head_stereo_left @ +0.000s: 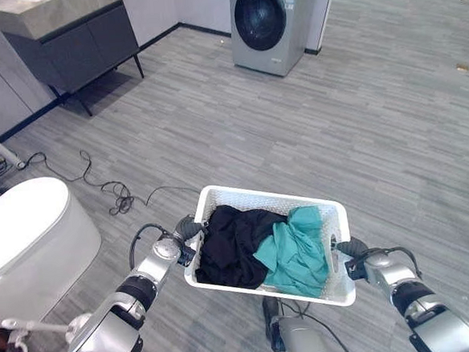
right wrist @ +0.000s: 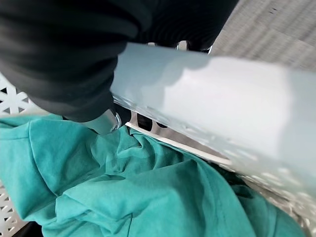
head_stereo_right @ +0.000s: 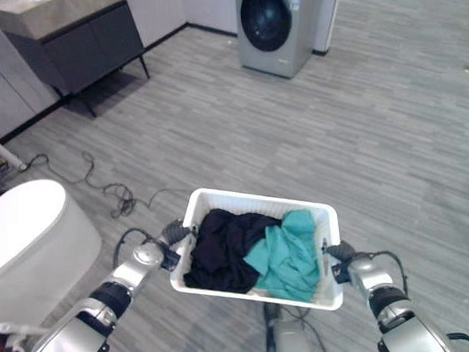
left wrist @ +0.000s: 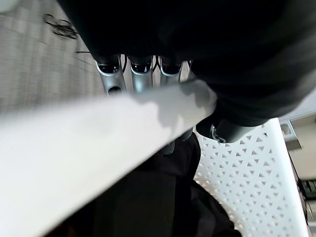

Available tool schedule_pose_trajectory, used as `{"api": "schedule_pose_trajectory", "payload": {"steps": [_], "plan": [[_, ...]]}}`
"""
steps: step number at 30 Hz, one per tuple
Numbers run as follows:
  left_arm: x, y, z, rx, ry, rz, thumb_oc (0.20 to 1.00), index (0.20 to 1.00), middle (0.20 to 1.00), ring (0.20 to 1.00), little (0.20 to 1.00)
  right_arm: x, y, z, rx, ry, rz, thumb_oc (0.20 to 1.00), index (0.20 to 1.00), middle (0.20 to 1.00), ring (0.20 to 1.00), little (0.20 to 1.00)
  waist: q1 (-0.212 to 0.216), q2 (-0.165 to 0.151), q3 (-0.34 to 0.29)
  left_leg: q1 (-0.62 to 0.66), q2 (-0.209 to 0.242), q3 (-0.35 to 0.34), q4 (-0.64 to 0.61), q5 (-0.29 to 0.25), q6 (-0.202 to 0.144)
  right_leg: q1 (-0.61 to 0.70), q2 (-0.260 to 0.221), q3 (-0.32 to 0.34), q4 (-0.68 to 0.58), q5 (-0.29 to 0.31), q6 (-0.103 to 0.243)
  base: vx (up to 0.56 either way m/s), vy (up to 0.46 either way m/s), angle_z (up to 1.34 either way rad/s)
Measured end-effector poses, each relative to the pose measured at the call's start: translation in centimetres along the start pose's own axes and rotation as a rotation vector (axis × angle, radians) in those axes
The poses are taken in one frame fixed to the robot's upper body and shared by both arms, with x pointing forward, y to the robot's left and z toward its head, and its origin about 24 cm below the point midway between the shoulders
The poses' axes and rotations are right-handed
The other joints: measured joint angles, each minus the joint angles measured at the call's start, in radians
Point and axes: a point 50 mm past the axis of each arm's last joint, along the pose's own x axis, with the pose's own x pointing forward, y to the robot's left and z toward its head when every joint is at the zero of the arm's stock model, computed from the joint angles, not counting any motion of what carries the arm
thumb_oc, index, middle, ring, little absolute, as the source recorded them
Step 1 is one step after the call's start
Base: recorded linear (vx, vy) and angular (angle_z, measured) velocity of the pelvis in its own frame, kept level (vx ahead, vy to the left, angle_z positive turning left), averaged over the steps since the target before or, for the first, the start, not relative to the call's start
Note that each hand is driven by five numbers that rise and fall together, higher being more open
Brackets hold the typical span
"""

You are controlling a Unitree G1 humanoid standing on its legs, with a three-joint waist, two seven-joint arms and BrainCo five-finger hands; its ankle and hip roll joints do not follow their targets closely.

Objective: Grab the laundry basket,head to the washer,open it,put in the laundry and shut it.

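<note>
I hold a white perforated laundry basket [head_stereo_left: 256, 197] in the air in front of me, above the grey floor. Inside lie a black garment [head_stereo_left: 231, 245] and a teal garment [head_stereo_left: 295, 252]. My left hand [head_stereo_left: 183, 230] grips the basket's left rim, fingers [left wrist: 140, 76] curled over the rim [left wrist: 89, 143] and thumb inside. My right hand [head_stereo_left: 348, 252] grips the right rim [right wrist: 217, 98] the same way, with the teal cloth [right wrist: 123, 187] just below it. The silver washer [head_stereo_left: 266, 22], its round dark door shut, stands far ahead by the back wall.
A white bathtub [head_stereo_left: 25, 239] stands close at the left. A dark vanity cabinet [head_stereo_left: 72, 42] on legs is at the far left, with a loose black cord [head_stereo_left: 106, 185] on the floor before it. Open grey floor stretches toward the washer.
</note>
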Motion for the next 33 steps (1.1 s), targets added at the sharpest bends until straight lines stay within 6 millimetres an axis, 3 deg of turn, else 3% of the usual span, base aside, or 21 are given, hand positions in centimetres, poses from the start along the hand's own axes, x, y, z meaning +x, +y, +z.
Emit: {"api": "schedule_pose_trajectory", "payload": {"steps": [1, 2, 4, 5, 6, 7, 8, 9, 10, 11, 12, 16, 17, 20, 22, 25, 27, 29, 31, 32, 33], "plan": [[0.0, 0.0, 0.1, -0.003, -0.006, 0.002, 0.2, 0.2, 0.2, 0.2, 0.2, -0.1, -0.2, 0.3, -0.003, -0.011, -0.002, 0.2, 0.2, 0.2, 0.2, 0.2, -0.004, -0.001, -0.001, 0.003, 0.006, 0.0, 0.015, 0.005, -0.01, 0.014, 0.002, -0.013, -0.005, 0.0, -0.011, 0.43, -0.279, 0.39], [0.2, 0.2, 0.8, -0.003, -0.021, 0.008, 0.2, 0.2, 0.2, 0.2, 0.2, -0.2, -0.8, 1.2, -0.012, -0.042, -0.014, 0.2, 0.2, 0.2, 0.2, 0.2, -0.028, 0.0, -0.003, -0.013, 0.036, 0.009, 0.07, 0.043, -0.058, 0.052, 0.011, -0.051, -0.008, -0.023, -0.026, 0.37, -0.303, 0.47], [0.4, 0.4, 1.6, 0.0, -0.042, 0.012, 0.2, 0.2, 0.2, 0.2, 0.2, -0.4, -1.3, 1.6, -0.011, -0.06, -0.024, 0.2, 0.2, 0.2, 0.2, 0.2, -0.042, -0.002, -0.006, -0.062, 0.055, 0.024, 0.16, 0.082, -0.081, 0.079, 0.026, -0.084, -0.033, -0.028, -0.054, 0.28, -0.282, 0.5], [0.5, 0.4, 2.1, 0.001, -0.052, 0.013, 0.2, 0.2, 0.2, 0.2, 0.2, -0.4, -1.5, 1.8, 0.006, -0.063, -0.027, 0.2, 0.2, 0.2, 0.2, 0.2, -0.046, -0.006, -0.006, -0.14, 0.064, 0.074, 0.316, 0.096, -0.073, 0.093, 0.027, -0.095, -0.051, -0.014, -0.068, 0.3, -0.332, 0.23], [0.6, 0.6, 2.1, 0.002, -0.047, 0.018, 0.2, 0.2, 0.2, 0.2, 0.2, -0.4, -1.4, 1.8, 0.013, -0.064, -0.028, 0.2, 0.2, 0.2, 0.2, 0.2, -0.031, -0.008, -0.008, -0.213, 0.073, 0.121, 0.441, 0.165, -0.049, 0.111, 0.051, -0.078, -0.055, -0.053, -0.101, 0.37, -0.42, 0.05], [0.7, 0.7, 1.8, 0.002, -0.027, 0.021, 0.2, 0.2, 0.2, 0.2, 0.2, -0.3, -0.8, 1.3, 0.029, -0.051, -0.015, 0.2, 0.2, 0.2, 0.2, 0.2, -0.017, -0.025, -0.005, -0.258, 0.075, 0.115, 0.555, 0.293, -0.064, 0.149, 0.064, -0.064, -0.07, -0.071, -0.141, 0.22, -0.264, -0.16], [0.7, 0.7, 1.7, 0.009, -0.016, 0.024, 0.2, 0.2, 0.2, 0.2, 0.2, -0.2, -0.5, 1.0, 0.019, -0.036, -0.007, 0.2, 0.2, 0.2, 0.2, 0.2, -0.009, -0.029, -0.003, -0.331, 0.098, 0.149, 0.668, 0.441, 0.013, 0.191, 0.079, -0.061, -0.115, -0.07, -0.161, 0.2, -0.183, -0.12], [0.8, 1.2, 2.1, 0.023, -0.024, 0.031, 0.2, 0.2, 0.2, 0.2, 0.2, -0.2, -0.2, 1.1, 0.021, -0.037, -0.001, 0.2, 0.2, 0.2, 0.2, 0.2, 0.01, -0.049, 0.004, -0.456, 0.131, 0.176, 0.788, 0.371, 0.047, 0.225, 0.075, -0.066, -0.157, -0.044, -0.163, 0.21, -0.121, 0.01], [0.9, 1.6, 2.9, 0.032, -0.039, 0.041, 0.2, 0.2, 0.2, 0.2, 0.2, -0.1, -0.1, 1.4, 0.028, -0.045, -0.009, 0.2, 0.2, 0.2, 0.2, 0.2, 0.013, -0.08, 0.017, -0.526, 0.14, 0.226, 0.768, 0.282, 0.062, 0.234, 0.062, -0.077, -0.176, -0.034, -0.154, 0.16, -0.057, 0.0], [0.9, 1.8, 3.1, 0.034, -0.045, 0.049, 0.2, 0.2, 0.2, 0.2, 0.2, -0.1, -0.1, 1.8, 0.032, -0.053, -0.011, 0.2, 0.2, 0.2, 0.2, 0.2, 0.016, -0.094, 0.026, -0.556, 0.144, 0.257, 0.7, 0.259, 0.064, 0.243, 0.055, -0.079, -0.182, -0.021, -0.14, 0.21, 0.003, 0.09], [0.9, 2.0, 3.1, 0.037, -0.039, 0.055, 0.2, 0.2, 0.2, 0.2, 0.2, -0.1, -0.1, 2.3, 0.043, -0.066, -0.01, 0.2, 0.2, 0.2, 0.2, 0.2, 0.019, -0.107, 0.032, -0.602, 0.124, 0.285, 0.535, 0.243, 0.048, 0.281, 0.047, -0.081, -0.204, -0.019, -0.137, 0.22, 0.047, -0.03], [0.9, 2.2, 3.5, 0.042, -0.056, 0.064, 0.2, 0.2, 0.2, 0.2, 0.2, -0.1, 0.2, 2.1, 0.047, -0.069, -0.018, 0.2, 0.2, 0.2, 0.2, 0.2, 0.025, -0.118, 0.039, -0.607, 0.076, 0.329, 0.1, 0.265, -0.001, 0.373, 0.059, -0.073, -0.283, -0.035, -0.103, 0.29, 0.079, -0.01], [0.8, 2.4, 3.3, 0.044, -0.052, 0.073, 0.2, 0.2, 0.2, 0.2, 0.2, -0.1, 0.5, 2.2, 0.051, -0.071, -0.014, 0.2, 0.2, 0.2, 0.2, 0.2, 0.051, -0.103, 0.048, -0.595, 0.057, 0.303, -0.112, 0.295, -0.021, 0.411, 0.09, -0.04, -0.321, -0.022, -0.1, 0.39, 0.076, -0.45], [0.6, 2.4, 2.0, 0.043, -0.016, 0.072, 0.2, 0.2, 0.2, 0.2, 0.2, 0.1, 1.5, 1.5, 0.039, -0.044, 0.007, 0.2, 0.2, 0.2, 0.2, 0.2, 0.093, -0.09, 0.055, -0.596, -0.01, 0.191, -0.24, 0.305, -0.032, 0.483, 0.11, 0.048, -0.367, -0.068, -0.101, 0.39, 0.077, -0.63], [0.4, 2.3, 1.1, 0.036, 0.005, 0.07, 0.2, 0.2, 0.2, 0.2, 0.2, 0.2, 1.9, 1.2, 0.025, -0.031, 0.017, 0.2, 0.2, 0.2, 0.2, 0.2, 0.137, -0.064, 0.069, -0.63, -0.04, 0.146, -0.252, 0.311, -0.028, 0.519, 0.123, 0.089, -0.372, -0.061, -0.104, 0.46, 0.127, -0.86], [0.1, 2.8, 0.0, 0.012, 0.041, 0.082, 0.2, 0.2, 0.2, 0.2, 0.2, 0.5, 3.5, 0.2, 0.027, 0.008, 0.049, 0.2, 0.2, 0.2, 0.2, 0.2, 0.166, -0.078, 0.078, -0.659, -0.05, 0.156, -0.16, 0.31, -0.024, 0.592, 0.115, 0.132, -0.371, -0.122, -0.084, 0.42, 0.206, -0.54], [0.0, 2.7, -0.5, 0.005, 0.052, 0.08, 0.2, 0.2, 0.2, 0.2, 0.2, 0.5, 3.7, 0.1, 0.028, 0.017, 0.054, 0.2, 0.2, 0.2, 0.2, 0.2, 0.181, -0.07, 0.074, -0.616, -0.042, 0.157, -0.121, 0.303, 0.03, 0.629, 0.106, 0.18, -0.35, -0.168, -0.047, 0.47, 0.277, -0.57], [-0.1, 2.7, -0.6, 0.009, 0.052, 0.079, 0.2, 0.2, 0.2, 0.2, 0.2, 0.5, 3.9, -0.1, 0.034, 0.02, 0.057, 0.2, 0.2, 0.2, 0.2, 0.2, 0.171, -0.086, 0.072, -0.572, -0.07, 0.173, -0.124, 0.386, 0.092, 0.66, 0.063, 0.194, -0.312, -0.205, 0.005, 0.48, 0.272, -0.24], [-0.1, 2.6, -0.7, 0.01, 0.055, 0.076, 0.2, 0.2, 0.2, 0.2, 0.2, 0.5, 3.7, -0.2, 0.043, 0.019, 0.052, 0.2, 0.2, 0.2, 0.2, 0.2, 0.173, -0.079, 0.068, -0.53, -0.086, 0.191, -0.097, 0.428, 0.119, 0.635, 0.04, 0.18, -0.167, -0.229, 0.033, 0.37, 0.223, -0.29], [-0.2, 2.9, -0.7, 0.014, 0.055, 0.082, 0.2, 0.2, 0.2, 0.2, 0.2, 0.5, 4.3, -0.4, 0.051, 0.022, 0.063, 0.2, 0.2, 0.2, 0.2, 0.2, 0.169, -0.101, 0.064, -0.502, -0.118, 0.213, -0.09, 0.403, 0.135, 0.627, 0.018, 0.168, -0.089, -0.233, 0.047, 0.37, 0.283, -0.19], [-0.1, 2.9, -0.5, 0.015, 0.047, 0.084, 0.2, 0.2, 0.2, 0.2, 0.2, 0.4, 4.5, -0.9, 0.077, 0.029, 0.066, 0.2, 0.2, 0.2, 0.2, 0.2, 0.166, -0.107, 0.057, -0.456, -0.142, 0.207, -0.095, 0.391, 0.139, 0.558, -0.024, 0.159, 0.118, -0.254, 0.071, 0.34, 0.301, -0.02]]}}
